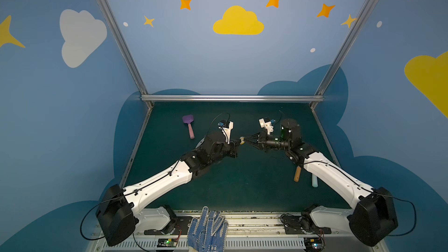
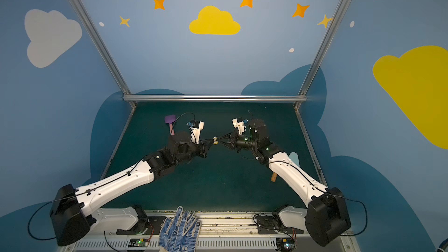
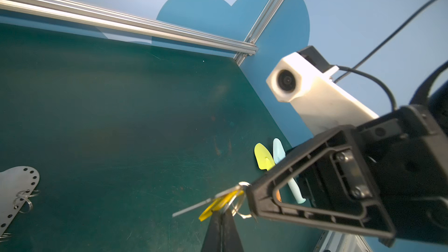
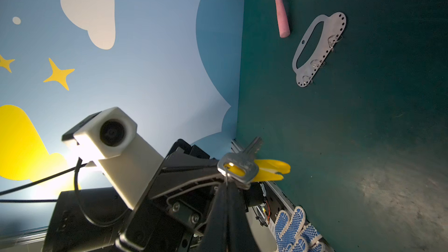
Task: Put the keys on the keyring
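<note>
The keys (image 4: pixel 238 164) hang pinched by left tool (image 3: pixel 221 210) and right tool (image 4: pixel 228 185) — keyring (image 4: pixel 335 25) well apart, beside a purple spatula (image 4: pixel 281 13).

Left arm (image 1: pixel 157 185): white moulded shell, row of small dark holes; thin black cable clipped along top of shell. Behind shell, bulky black rounded housing (image 1: pixel 116 216) with looping black cable; ahead of shell, black boxy joints. Right arm (image 1: pixel 337 178): same shell, cable, housing; green lights on joints ahead of shell. White camera block (image 3: pixel 293 88) further ahead of shell on each arm: chamfered corners, round dark lens, black cable at rear. Left hand (image 3: pixel 221 214), right hand (image 4: pixel 228 187): black, slim tapered fingers (image 3: pixel 212 233), open triangular ribbed frames, silver screws (image 3: pixel 340 156).
</note>
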You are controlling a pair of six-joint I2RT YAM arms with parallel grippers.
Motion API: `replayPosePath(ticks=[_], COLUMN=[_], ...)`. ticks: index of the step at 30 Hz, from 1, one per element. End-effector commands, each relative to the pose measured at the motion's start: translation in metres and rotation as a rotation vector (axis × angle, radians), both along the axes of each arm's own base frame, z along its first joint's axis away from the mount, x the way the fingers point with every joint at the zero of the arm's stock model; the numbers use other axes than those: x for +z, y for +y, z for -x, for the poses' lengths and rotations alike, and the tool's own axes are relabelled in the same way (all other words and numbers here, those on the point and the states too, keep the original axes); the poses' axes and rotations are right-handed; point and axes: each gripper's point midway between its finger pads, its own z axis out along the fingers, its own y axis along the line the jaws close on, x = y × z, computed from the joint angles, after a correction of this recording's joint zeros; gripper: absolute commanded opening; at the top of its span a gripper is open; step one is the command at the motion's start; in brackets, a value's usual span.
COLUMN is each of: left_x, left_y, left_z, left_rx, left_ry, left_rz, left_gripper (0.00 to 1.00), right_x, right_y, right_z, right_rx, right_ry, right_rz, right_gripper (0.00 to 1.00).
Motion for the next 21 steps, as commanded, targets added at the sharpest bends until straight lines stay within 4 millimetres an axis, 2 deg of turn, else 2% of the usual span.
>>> replayPosePath(ticks=[1,9,10,12,15,18,21], left_x=[0.018,0.015,0.013,0.009,0.002,-0.006,-0.014], left_y=[0.000,0.004,0.005,0.005,0.007,0.009,0.011], left_z=[-0.003,-0.002,-0.002,-0.002,-0.001,-0.003,-0.002], left_rx=[-0.001,-0.003,0.002,-0.001,-0.017,-0.039,-0.075], left_ry=[-0.042,-0.030,-0.023,-0.003,0.039,0.104,0.179], left_rz=[0.021,0.000,-0.010,-0.033,-0.070,-0.113,-0.155], left_gripper=[0.04,0.04,0.04,0.04,0.04,0.04,0.04], right_x=[0.001,-0.007,-0.008,-0.011,-0.016,-0.020,-0.021], right_y=[0.003,-0.005,-0.007,-0.012,-0.022,-0.033,-0.040], right_z=[0.004,-0.001,-0.002,-0.003,-0.006,-0.008,-0.008], right_rx=[0.026,0.001,-0.003,-0.015,-0.047,-0.072,-0.066], right_ry=[0.001,-0.003,-0.005,-0.007,-0.018,-0.064,-0.141], right_rz=[-0.009,0.024,0.028,0.041,0.067,0.101,0.125], right_gripper=[0.00,0.01,0.04,0.19,0.33,0.35,0.29])
